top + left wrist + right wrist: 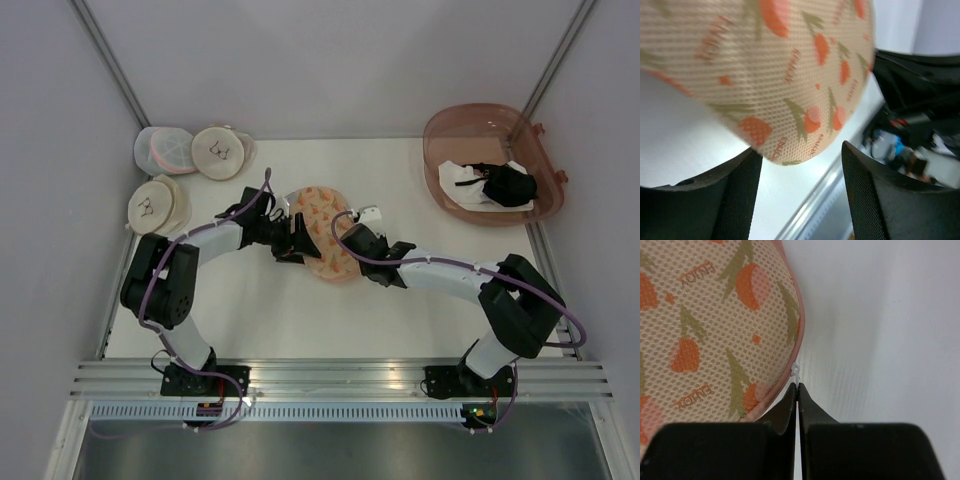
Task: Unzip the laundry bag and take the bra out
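While between left jaws, laundry bag [790, 75].

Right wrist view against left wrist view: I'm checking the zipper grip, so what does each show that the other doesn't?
Only the right wrist view: the right end effector shut, apparently pinching a small white zipper pull at the pink seam of the peach-orange mesh laundry bag with orange prints. Only the left wrist view: the left end effector open, facing the bag's rounded end, plus the other black arm. Both: that laundry bag and the white table.
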Motion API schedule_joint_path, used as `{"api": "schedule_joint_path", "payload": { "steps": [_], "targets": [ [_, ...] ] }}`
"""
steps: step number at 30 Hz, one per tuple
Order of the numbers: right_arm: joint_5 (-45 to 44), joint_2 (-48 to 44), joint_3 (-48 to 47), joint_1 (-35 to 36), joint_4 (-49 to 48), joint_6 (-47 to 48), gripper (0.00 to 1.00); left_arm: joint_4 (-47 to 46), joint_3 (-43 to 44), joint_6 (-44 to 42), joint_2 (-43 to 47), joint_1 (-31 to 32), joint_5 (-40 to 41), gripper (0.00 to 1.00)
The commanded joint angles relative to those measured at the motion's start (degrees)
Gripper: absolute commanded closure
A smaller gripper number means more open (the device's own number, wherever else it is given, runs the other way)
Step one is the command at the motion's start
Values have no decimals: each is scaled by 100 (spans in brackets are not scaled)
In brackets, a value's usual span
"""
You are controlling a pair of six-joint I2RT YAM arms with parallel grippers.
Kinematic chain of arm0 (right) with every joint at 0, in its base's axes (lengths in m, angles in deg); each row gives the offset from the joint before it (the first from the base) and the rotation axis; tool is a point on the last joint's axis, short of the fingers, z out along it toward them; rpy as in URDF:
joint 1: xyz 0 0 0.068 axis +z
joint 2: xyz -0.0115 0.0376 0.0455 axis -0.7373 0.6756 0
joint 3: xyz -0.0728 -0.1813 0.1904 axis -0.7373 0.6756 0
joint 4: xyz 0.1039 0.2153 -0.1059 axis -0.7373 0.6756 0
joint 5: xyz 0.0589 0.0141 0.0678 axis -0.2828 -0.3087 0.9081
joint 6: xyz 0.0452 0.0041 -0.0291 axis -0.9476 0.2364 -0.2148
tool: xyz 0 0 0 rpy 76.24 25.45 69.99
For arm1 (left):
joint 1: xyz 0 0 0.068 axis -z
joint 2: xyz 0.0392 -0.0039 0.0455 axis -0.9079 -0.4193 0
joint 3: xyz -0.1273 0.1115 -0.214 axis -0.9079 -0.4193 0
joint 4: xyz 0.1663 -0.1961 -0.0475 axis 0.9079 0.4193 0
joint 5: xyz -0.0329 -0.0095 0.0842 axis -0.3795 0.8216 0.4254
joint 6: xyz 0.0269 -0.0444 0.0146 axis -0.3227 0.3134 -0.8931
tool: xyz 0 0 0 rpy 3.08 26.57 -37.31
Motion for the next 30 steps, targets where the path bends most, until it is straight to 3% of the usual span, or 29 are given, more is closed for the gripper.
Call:
{"api": "schedule_joint_path", "payload": {
  "steps": [1,3,6,7,9,10,14,17,21,27,30],
  "targets": [
    [10,-374,58,-22,-64,93,100,428,58,30,683,3,1797,31],
    [115,-444,85,-22,-73,128,99,674,-267,285,1365,3,2738,29],
    [422,-532,129,-5,-213,233,99,903,-899,654,2419,3,3480,26],
    [955,-585,146,-5,-292,303,100,947,-1293,959,2738,11,3570,25],
    [1694,-646,251,-14,-660,462,99,895,-1716,1277,3275,20,3501,24],
    [2734,-655,269,-14,-827,506,100,903,-2066,1583,3756,20,3353,24],
    [5127,-314,208,56,-1774,244,100,790,-2746,2437,4638,134,2886,23],
    [5800,73,191,311,-2775,-196,99,570,-3089,3070,5043,178,2578,20],
    [6022,678,15,619,-3605,-786,100,350,-3458,3799,5369,187,2603,16],
    [5681,909,-205,821,-3668,-813,100,-116,-3906,4705,5835,196,3052,5],
    [5365,821,-214,830,-3562,-707,100,-160,-3924,4768,5809,187,3009,4]
  ]
}}
